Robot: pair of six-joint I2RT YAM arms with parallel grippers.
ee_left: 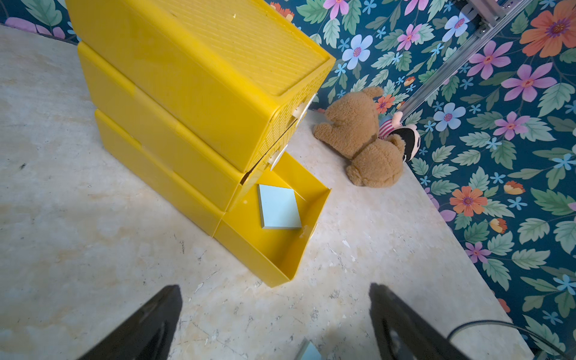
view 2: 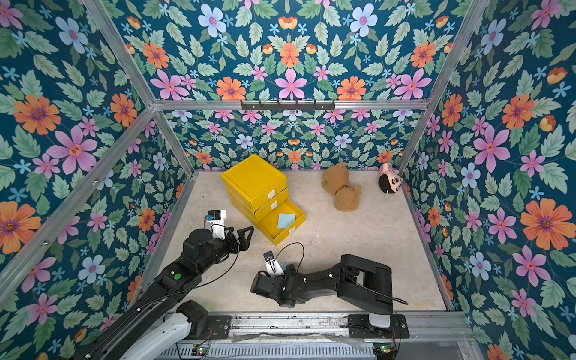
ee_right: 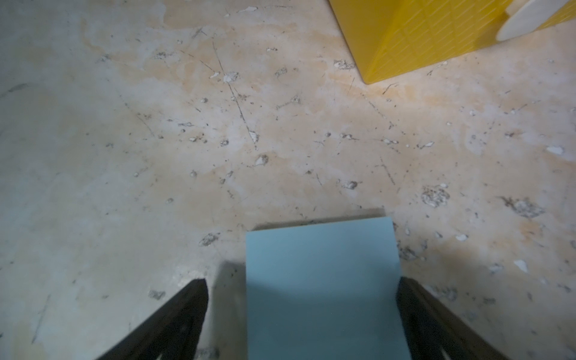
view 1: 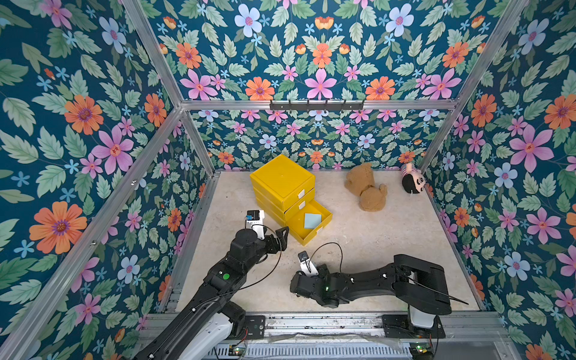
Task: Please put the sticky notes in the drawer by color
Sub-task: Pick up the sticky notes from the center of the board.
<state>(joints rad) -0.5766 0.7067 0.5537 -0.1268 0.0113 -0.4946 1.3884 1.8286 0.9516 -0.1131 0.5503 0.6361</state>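
Now R gripper jaws wide, straddling a light blue sticky note on the table; one finger clear of it, the other at its edge. L gripper also wide, nothing between, near the drawer. Its btm tray is pulled out w/ 2nd blue note inside; upper two shut. Teddy & doll at back.

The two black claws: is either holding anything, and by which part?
Nothing is held. The right gripper, jaws open, straddles a light blue sticky note lying on the table, not pinching it. The left gripper is open and empty.
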